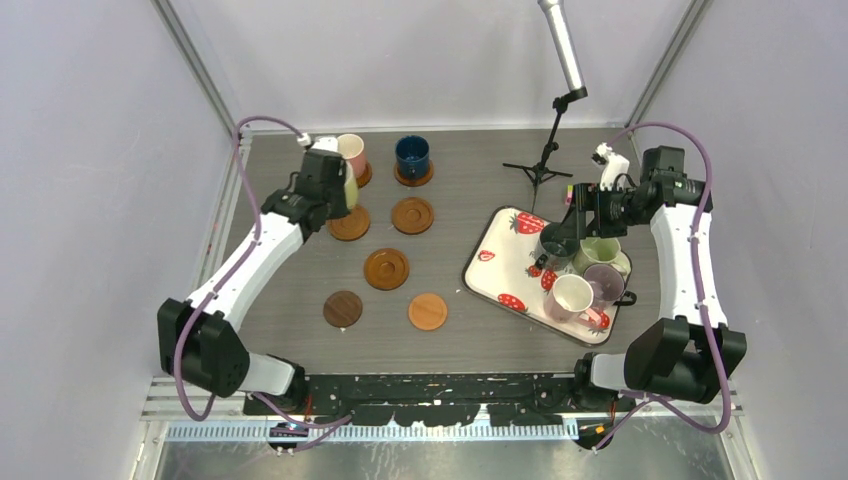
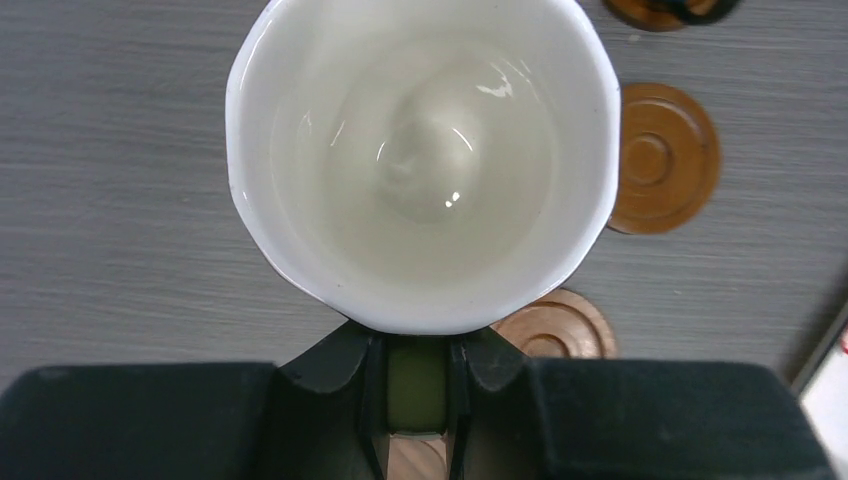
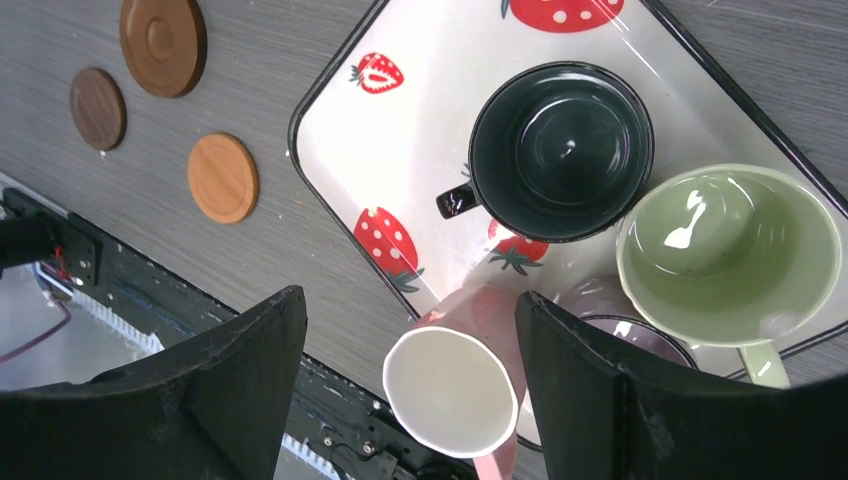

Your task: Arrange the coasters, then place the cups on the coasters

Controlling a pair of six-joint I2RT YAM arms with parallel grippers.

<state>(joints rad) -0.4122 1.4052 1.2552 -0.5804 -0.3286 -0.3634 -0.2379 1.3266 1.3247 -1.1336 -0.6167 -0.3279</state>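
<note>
**Left pincer clamped on the pale yellow cup by the back-left coasters**

Left pincer is all but closed, gripping the pale yellow cup by what looks like its handle, mouth up. The cup hangs at the bare coaster in the left column; its base has not yet touched. Right pincer is spread wide and holds nothing, poised over the strawberry tray near the dark grey cup.

To finish well, I would centre the cup's base inside the coaster's raised rim before lowering, keep it level, and let go only once it sits flat. A base caught on the rim would leave it tilted. The fingers are best drawn back along the handle's line, not sideways.

Room is tight behind: the pink cup stands on its coaster just beyond, with the dark blue cup to its right. The enclosure wall lies near on the left. Toward the arms the worktop is freer, with the other bare coasters lying apart. The tray is well apart to the right, so the arms should not meet.
</note>
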